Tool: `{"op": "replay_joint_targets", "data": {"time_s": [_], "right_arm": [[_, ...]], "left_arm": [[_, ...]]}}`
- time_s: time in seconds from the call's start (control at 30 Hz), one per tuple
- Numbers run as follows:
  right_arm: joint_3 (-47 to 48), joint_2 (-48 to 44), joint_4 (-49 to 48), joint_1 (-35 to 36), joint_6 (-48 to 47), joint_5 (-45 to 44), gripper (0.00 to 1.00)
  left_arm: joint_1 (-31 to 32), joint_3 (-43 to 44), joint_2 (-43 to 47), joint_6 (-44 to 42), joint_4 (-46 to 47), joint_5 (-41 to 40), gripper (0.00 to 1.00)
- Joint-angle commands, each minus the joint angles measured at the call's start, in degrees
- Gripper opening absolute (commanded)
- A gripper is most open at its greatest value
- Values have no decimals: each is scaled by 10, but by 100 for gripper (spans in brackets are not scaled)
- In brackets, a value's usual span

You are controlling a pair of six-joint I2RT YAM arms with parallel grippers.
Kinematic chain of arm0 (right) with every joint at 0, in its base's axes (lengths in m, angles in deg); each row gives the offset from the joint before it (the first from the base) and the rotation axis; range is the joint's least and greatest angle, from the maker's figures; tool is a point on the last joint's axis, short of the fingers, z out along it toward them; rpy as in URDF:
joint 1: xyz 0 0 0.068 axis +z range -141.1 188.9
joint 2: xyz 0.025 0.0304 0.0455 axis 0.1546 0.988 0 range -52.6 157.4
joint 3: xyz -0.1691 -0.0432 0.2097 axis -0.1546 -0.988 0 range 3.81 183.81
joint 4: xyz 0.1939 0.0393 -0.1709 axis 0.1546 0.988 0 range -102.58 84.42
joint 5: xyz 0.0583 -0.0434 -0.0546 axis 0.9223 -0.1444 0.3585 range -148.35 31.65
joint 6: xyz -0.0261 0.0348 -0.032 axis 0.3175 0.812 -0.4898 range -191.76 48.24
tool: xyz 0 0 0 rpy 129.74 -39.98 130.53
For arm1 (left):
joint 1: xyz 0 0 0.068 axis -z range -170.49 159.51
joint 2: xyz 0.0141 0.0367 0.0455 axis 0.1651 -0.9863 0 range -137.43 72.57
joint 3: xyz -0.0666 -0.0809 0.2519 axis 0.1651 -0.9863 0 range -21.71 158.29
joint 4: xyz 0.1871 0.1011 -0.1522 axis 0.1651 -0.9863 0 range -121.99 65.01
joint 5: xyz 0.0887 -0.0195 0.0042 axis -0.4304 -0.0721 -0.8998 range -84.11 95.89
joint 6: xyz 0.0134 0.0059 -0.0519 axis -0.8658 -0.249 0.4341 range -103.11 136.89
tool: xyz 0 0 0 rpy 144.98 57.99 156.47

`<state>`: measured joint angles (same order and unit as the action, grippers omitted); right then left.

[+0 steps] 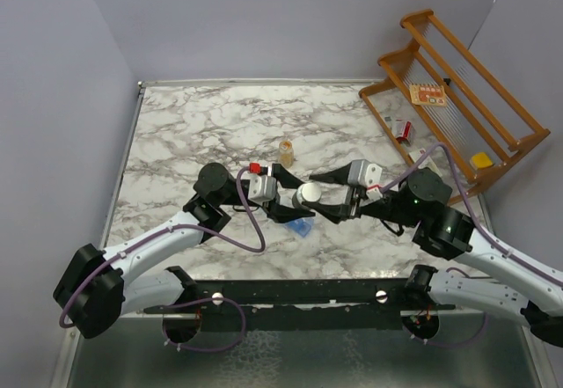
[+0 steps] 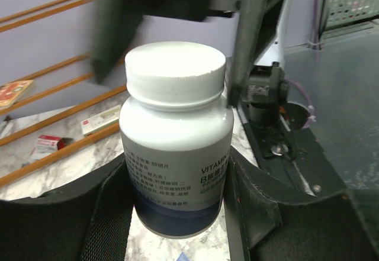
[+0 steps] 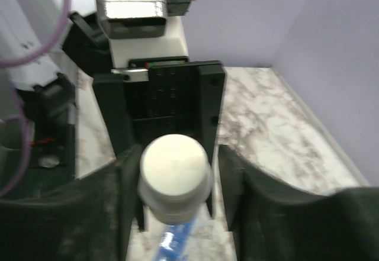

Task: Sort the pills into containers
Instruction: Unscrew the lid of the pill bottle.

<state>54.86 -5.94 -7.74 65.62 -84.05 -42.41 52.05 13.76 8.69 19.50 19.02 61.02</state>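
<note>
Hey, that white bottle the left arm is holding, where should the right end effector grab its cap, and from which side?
Take the white cap by its ribbed side wall, pinched on opposite sides, coming from the cap end along the axis of the white bottle. The left end effector clamps its body, leaving only that round, ribbed end free.

Two arms rise from the near edge: the left arm point(image 1: 154, 245) and the right arm point(image 1: 493, 260). There are two bottles, one white-capped bottle point(image 2: 176, 137) in the middle and one small amber bottle point(image 1: 286, 150) farther back. One blue pill strip point(image 1: 301, 227) shows, mostly hidden, so its compartments cannot be counted. One wooden rack point(image 1: 479, 80) stands at the far right. It carries three small boxes, an orange box point(image 2: 15, 91), a white box point(image 2: 100, 119) and a red-and-white box point(image 2: 47, 144), plus one yellow piece point(image 1: 480, 160). There is one marble surface point(image 1: 193, 124).
</note>
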Motion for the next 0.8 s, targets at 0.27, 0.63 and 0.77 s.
{"op": "replay_joint_targets", "data": {"time_s": [0.27, 0.63, 0.77], "right_arm": [[-15, -29, -125, -6, 15, -142, 84], [-28, 14, -150, -6, 105, -286, 84], [-31, 54, -157, -6, 124, -326, 84]], "left_arm": [[10, 10, -35, -4, 18, -6, 0], [10, 22, -73, -11, 17, -205, 0], [9, 20, -73, -22, 17, -292, 0]]}}
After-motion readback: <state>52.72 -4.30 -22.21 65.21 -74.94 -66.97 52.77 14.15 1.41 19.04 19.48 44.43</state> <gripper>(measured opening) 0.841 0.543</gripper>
